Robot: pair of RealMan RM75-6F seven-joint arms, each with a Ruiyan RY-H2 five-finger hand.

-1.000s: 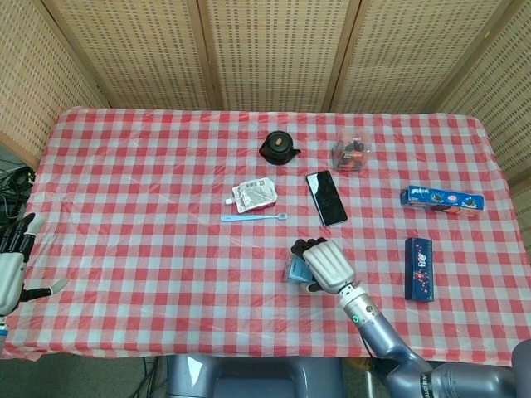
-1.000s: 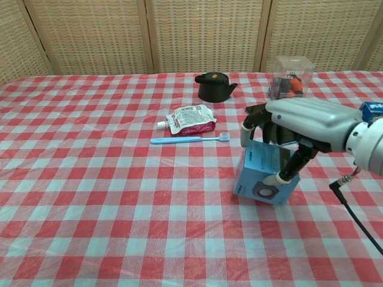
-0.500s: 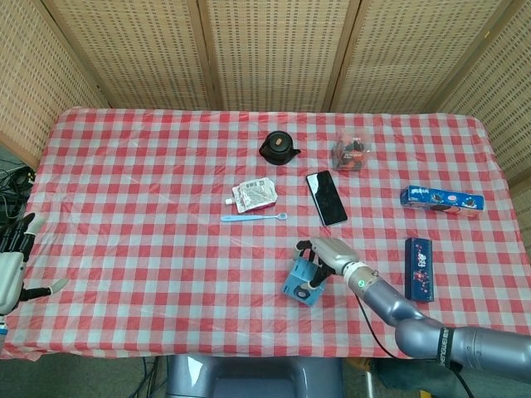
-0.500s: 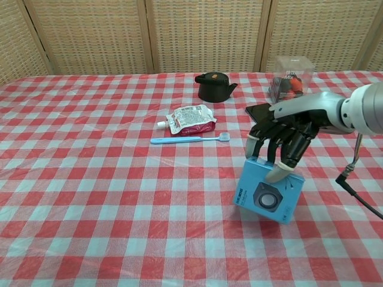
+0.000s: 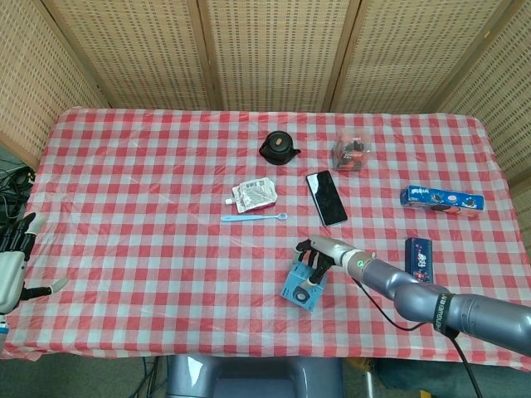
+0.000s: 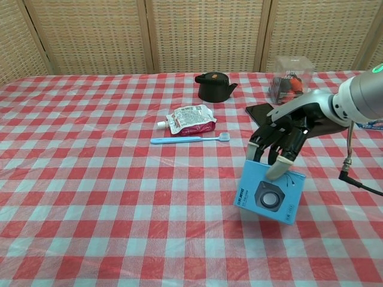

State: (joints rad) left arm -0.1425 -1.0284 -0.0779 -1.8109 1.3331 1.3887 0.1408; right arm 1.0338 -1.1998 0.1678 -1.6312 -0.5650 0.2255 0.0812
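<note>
Near the front edge of the table, right of centre, my right hand has its fingers curled down over the top edge of the blue box, fingertips touching it, thumb on the front face; whether that is a firm pinch I cannot tell. The box stands tilted on the cloth. To do this well I'd press thumb and fingers evenly on opposite faces and keep the wrist level, since the tilted box looks ready to tip. My left hand hangs off the left table edge, fingers spread, holding nothing. The checked cloth also carries a toothbrush, a pouch, a black pot, a phone and a clear tub. Woven screens close off the back.
</note>
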